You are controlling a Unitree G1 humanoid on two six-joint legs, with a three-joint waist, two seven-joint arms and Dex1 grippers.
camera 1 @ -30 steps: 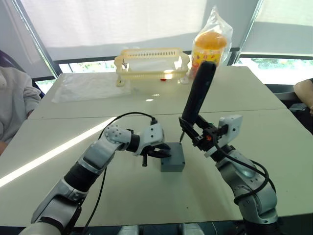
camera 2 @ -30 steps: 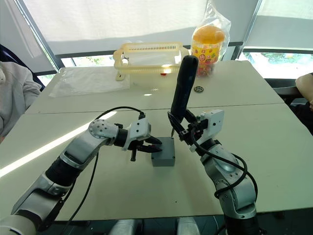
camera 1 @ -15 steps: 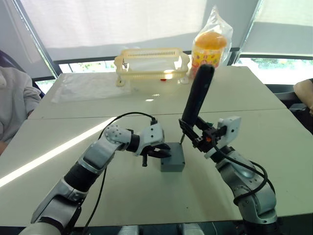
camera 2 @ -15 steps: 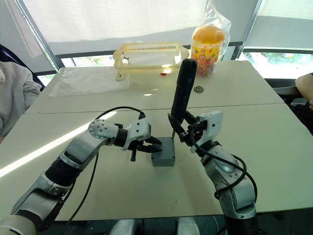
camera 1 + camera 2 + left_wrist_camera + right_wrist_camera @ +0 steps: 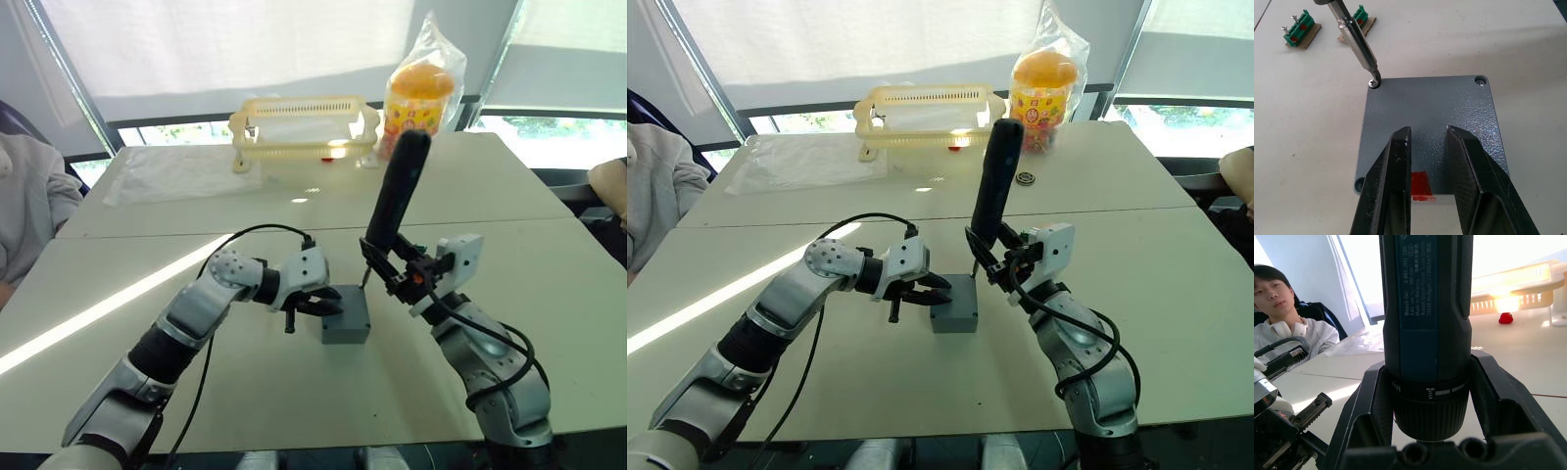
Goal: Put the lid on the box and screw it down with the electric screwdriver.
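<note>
Change: electric screwdriver (image 5: 397,192) has sunk slightly; bit meets corner screw (image 5: 1373,83). Right end effector (image 5: 1425,431) clamps it; left end effector (image 5: 1427,161), fingers parted, seemingly steadies lid (image 5: 1430,112) empty. Step: screwing. Next: drive, then remaining corners.

Black pen-like cylindrical electric screwdriver (image 5: 1425,333): dark blue panel on its barrel is carrying small pale print running lengthwise. First line is reading "Bosch GO"; a line further on is reading roughly "Robert Bosch", the rest too fine to make out with certainty. Knurled collar at its base is showing small pale index marks, no legible figures. Orange-lidded clear plastic jar (image 5: 1044,90) at the table's far edge is wearing a colourful printed label; its lettering is not resolving.
</note>
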